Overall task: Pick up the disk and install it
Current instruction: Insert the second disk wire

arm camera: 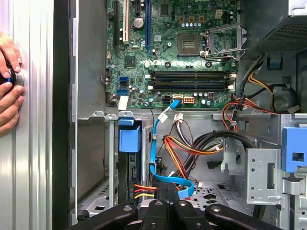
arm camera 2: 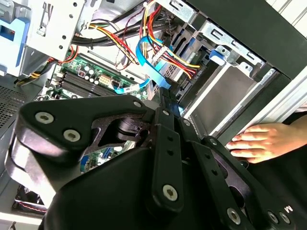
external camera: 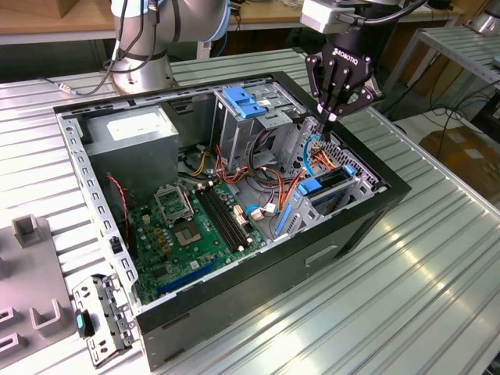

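Open computer case (external camera: 258, 289) lying on ribbed metal bench (external camera: 437, 258); motherboard (external camera: 195, 226) exposed on case floor.

Disk (arm camera: 128, 172) found on edge inside the drive bay, in the case corner toward the exterior view's right; blue rail tab (arm camera: 129, 139) standing proud at the bay mouth; judged slid in, full seating not confirmable.

Gripper (external camera: 331, 117) poised over the same corner, just above the bay; fingers drawn together to a single tip; nothing seen pinched between them; contact with disk or wiring not determinable.

Blue data cable (arm camera: 154, 143) looped directly beside the fingertips; red, yellow and orange power wires (arm camera: 144, 190) at the disk's end, close under the fingertips.

Person's hand (arm camera 2: 261, 141) resting on the bench a clear gap away from the case's outer wall, level with the motherboard.

Recommended for the step in hand, as judgement: press squarely along the bay rails, not across them; keep fingertips off the data cable and power wires, snagging likely otherwise; keep force low, given the hand on the bench outside the wall.

Markings: white lettering noted on the gripper body, not transcribed; white sticker on power supply (external camera: 129, 133) at the far case corner, print too small to make out; no legible label seen on the disk, only its edge presented.
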`<act>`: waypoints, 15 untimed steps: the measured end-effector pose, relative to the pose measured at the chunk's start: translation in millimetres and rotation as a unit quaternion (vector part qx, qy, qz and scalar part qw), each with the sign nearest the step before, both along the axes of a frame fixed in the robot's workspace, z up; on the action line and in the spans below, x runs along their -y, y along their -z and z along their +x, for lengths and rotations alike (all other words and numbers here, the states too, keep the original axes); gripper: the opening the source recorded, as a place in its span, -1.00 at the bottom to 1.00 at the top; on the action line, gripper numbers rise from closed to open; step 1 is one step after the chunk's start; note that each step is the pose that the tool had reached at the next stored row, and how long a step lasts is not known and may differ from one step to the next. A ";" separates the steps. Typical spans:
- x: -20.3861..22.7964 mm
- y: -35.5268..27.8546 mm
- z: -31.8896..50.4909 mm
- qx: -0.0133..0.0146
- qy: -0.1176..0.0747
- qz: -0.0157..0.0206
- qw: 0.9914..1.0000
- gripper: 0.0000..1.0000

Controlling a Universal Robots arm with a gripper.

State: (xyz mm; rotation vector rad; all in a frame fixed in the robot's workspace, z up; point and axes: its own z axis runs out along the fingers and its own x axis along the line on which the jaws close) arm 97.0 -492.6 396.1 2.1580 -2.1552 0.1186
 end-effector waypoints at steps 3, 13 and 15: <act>0.0 0.0 0.0 0.000 0.000 0.000 1.000 -0.53; 0.0 0.0 0.0 0.000 0.000 0.000 1.000 -0.40; 0.0 0.0 0.0 0.000 0.000 0.000 1.000 -0.40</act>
